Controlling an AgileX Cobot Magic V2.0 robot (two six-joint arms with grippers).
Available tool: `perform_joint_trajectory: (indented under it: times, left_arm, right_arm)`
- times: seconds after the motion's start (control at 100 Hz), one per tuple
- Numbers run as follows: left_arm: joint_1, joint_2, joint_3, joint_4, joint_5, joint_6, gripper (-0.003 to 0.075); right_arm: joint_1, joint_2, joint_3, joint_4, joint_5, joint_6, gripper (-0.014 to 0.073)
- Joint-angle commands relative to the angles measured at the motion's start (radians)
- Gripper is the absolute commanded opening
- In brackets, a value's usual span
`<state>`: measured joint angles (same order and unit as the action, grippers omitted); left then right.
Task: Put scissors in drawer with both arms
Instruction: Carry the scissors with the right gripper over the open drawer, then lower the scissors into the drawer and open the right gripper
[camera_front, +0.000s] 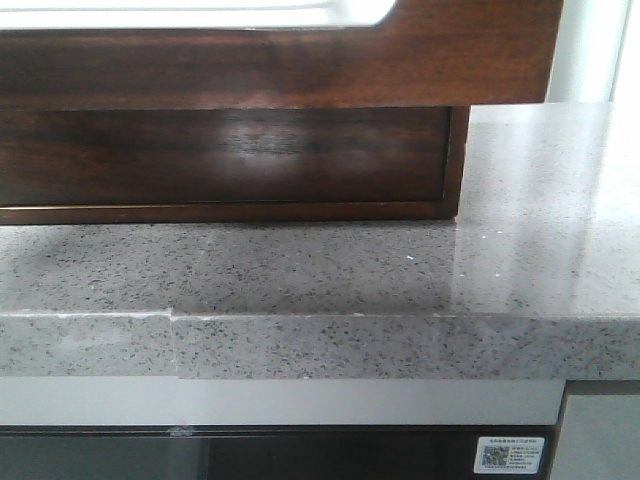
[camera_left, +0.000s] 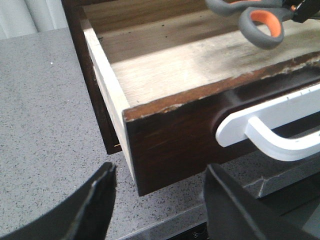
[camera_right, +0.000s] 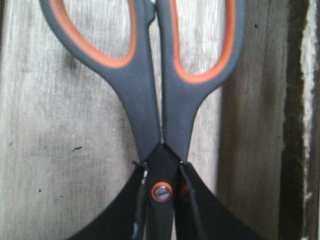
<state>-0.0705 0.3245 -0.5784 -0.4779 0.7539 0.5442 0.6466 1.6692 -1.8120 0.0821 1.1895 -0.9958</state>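
Two end effectors share the work here. The left end effector (camera_left: 157, 202) is open and holds nothing; its two dark fingers (camera_left: 95, 200) stand wide apart, low and just in front of the drawer (camera_left: 170, 135). The drawer is pulled out over the grey speckled table (camera_left: 45, 125), so its pale wooden floor is exposed. The white handle (camera_left: 270, 127) lies just beyond this end effector and to one side, apart from the fingers. I judge that this arm waits near the front so that it can push the drawer shut later.

The right end effector (camera_right: 161, 200) is closed on the scissors (camera_right: 160, 100). It grips them around the pivot screw, where the grey and orange handles meet, so the tool hangs steady and does not swing. The blades are hidden between the fingers, so I cannot say how far they reach.

The scissors are above the open drawer, over its wooden floor and toward the back. It seems they do not yet touch the wood, but the view is too close to be sure. Their long axis runs straight away from the right end effector. The handle loops point outward from it, and the blades point back into the grip.
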Motion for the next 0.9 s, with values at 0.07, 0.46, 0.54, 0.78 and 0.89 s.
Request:
perform_joint_trajectory:
  times: [0.07,0.46,0.54,0.78,0.89]
  left_arm:
    - [-0.006,0.013,-0.025,-0.03,-0.068,-0.012,0.0368]
    - [-0.006,0.013,-0.025,-0.03,-0.068,-0.012,0.0368]
    - [-0.006,0.013,-0.025,-0.03,-0.068,-0.012,0.0368]
    - [-0.006,0.013,-0.025,-0.03,-0.068,-0.012,0.0368]
    - [-0.006,0.013,-0.025,-0.03,-0.068,-0.012,0.0368]
  right_arm:
    - [0.0,-0.041,-0.025,-0.008,-0.045,0.001,0.0033]
    - [0.0,-0.045,-0.076,-0.008,-0.004,0.034,0.0261]
    - [0.0,-0.057,-0.125,-0.008,0.055,0.086,0.0261]
    - [-0.013,-0.166,-0.186,-0.019,0.121,0.375,0.0261]
    - [-0.065,-0.228,-0.159,-0.021,0.121,0.469,0.0261]
